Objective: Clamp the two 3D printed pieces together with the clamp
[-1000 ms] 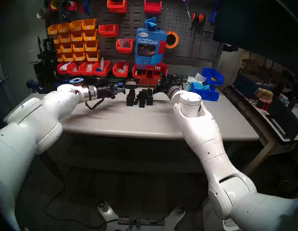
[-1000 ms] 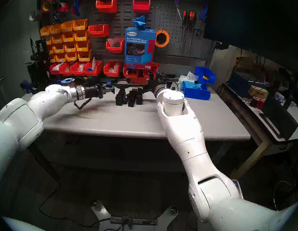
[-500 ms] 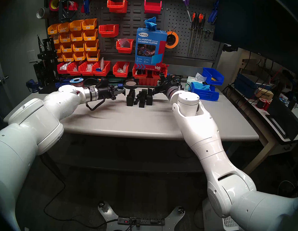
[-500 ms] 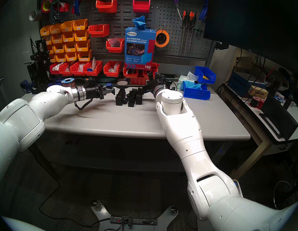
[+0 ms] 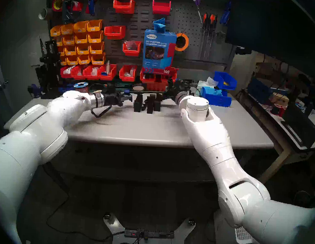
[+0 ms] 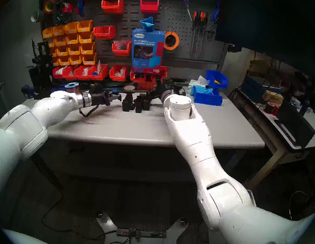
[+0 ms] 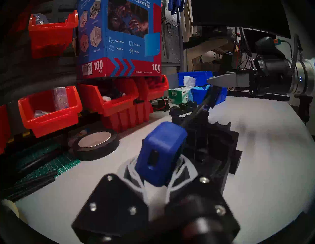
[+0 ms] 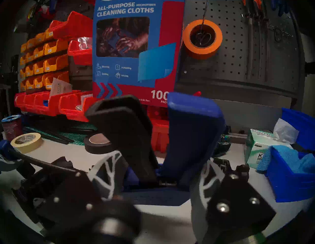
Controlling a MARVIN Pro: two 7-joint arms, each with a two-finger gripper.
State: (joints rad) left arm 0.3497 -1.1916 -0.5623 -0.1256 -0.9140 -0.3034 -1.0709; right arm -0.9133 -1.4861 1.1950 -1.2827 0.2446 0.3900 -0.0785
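The clamp (image 7: 162, 153) is spanning above the two 3D printed pieces (image 5: 147, 104) standing mid-table (image 5: 134, 128). The left gripper (image 7: 154, 180) is gripping its blue end jaw; the right gripper (image 8: 153, 180) is squeezing its trigger handle. Judged: positioning nearly complete, tightening remaining.

Both white arms are stretched forward over the table, wrists held roughly level. The left hand (image 5: 129, 98) is pointed inward to the right, its fingers (image 7: 134, 172) pressed shut on the clamp's blue end jaw. The right hand (image 8: 153, 172) is pointed forward, closed around the clamp's handle.
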